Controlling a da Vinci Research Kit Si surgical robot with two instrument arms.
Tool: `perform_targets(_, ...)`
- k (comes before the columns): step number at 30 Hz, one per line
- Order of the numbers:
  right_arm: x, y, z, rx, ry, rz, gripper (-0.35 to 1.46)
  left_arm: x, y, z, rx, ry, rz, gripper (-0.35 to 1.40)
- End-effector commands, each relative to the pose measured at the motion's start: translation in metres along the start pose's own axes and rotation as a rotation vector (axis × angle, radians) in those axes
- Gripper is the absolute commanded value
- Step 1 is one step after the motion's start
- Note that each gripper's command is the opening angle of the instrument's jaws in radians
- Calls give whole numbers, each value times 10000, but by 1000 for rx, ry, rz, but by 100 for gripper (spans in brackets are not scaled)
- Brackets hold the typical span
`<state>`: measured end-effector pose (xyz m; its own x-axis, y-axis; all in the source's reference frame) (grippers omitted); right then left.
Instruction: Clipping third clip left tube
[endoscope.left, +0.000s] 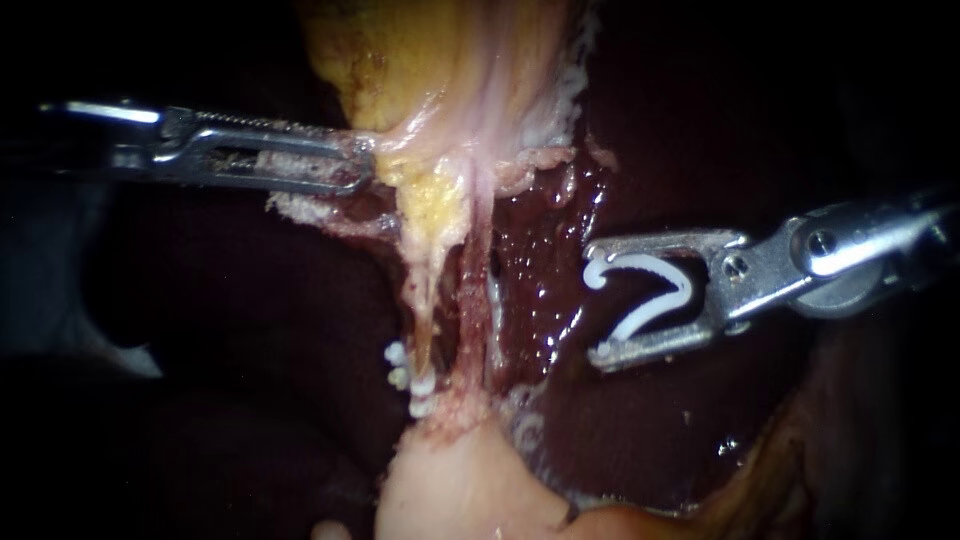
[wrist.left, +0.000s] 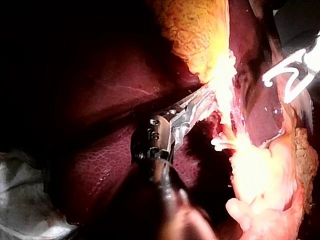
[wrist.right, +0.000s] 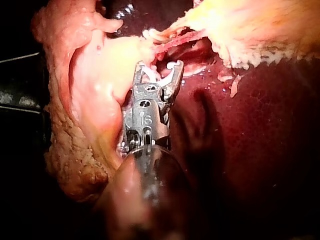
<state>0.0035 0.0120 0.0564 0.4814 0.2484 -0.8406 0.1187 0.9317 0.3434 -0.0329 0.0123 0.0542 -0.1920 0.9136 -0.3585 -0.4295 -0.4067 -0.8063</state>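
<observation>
Two thin tubes run down from the yellow gallbladder (endoscope.left: 440, 60); the left tube (endoscope.left: 424, 300) carries three white clips (endoscope.left: 410, 380) near its lower end, and the right tube (endoscope.left: 478, 300) lies beside it. My left instrument (endoscope.left: 362, 163) comes in from the left with its jaws shut on the gallbladder's lower edge; the left wrist view shows the same hold (wrist.left: 206, 101). My right instrument (endoscope.left: 598, 303) stands to the right of both tubes, apart from them, its jaws spread around an open white clip (endoscope.left: 650, 290) that both jaws touch. In the right wrist view that instrument (wrist.right: 158, 70) points toward the tubes.
Dark red liver (endoscope.left: 250, 330) surrounds the tubes, with a raw wet bed (endoscope.left: 545, 260) between the right tube and my right instrument. Pale fatty tissue (endoscope.left: 460, 480) bulges below the clips. In the right wrist view a pink lobed fold (wrist.right: 90, 100) lies beside the shaft.
</observation>
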Motion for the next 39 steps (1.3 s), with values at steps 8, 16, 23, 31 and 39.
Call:
perform_targets(8,-1,-1,0,0,-1,-1,50,12,12,-22,-11,-3,-9,-35)
perform_targets(16,-1,-1,0,0,-1,-1,50,46,40,-70,-10,52,-38,-35)
perform_targets(23,-1,-1,0,0,-1,-1,50,57,43,-90,-2,72,-21,-35)
perform_targets(31,1,-2,2,-1,-1,0,50,55,42,-92,-1,73,-20,-35)
perform_targets(39,18,-11,17,16,21,33,50,53,41,-90,1,74,-19,-35)
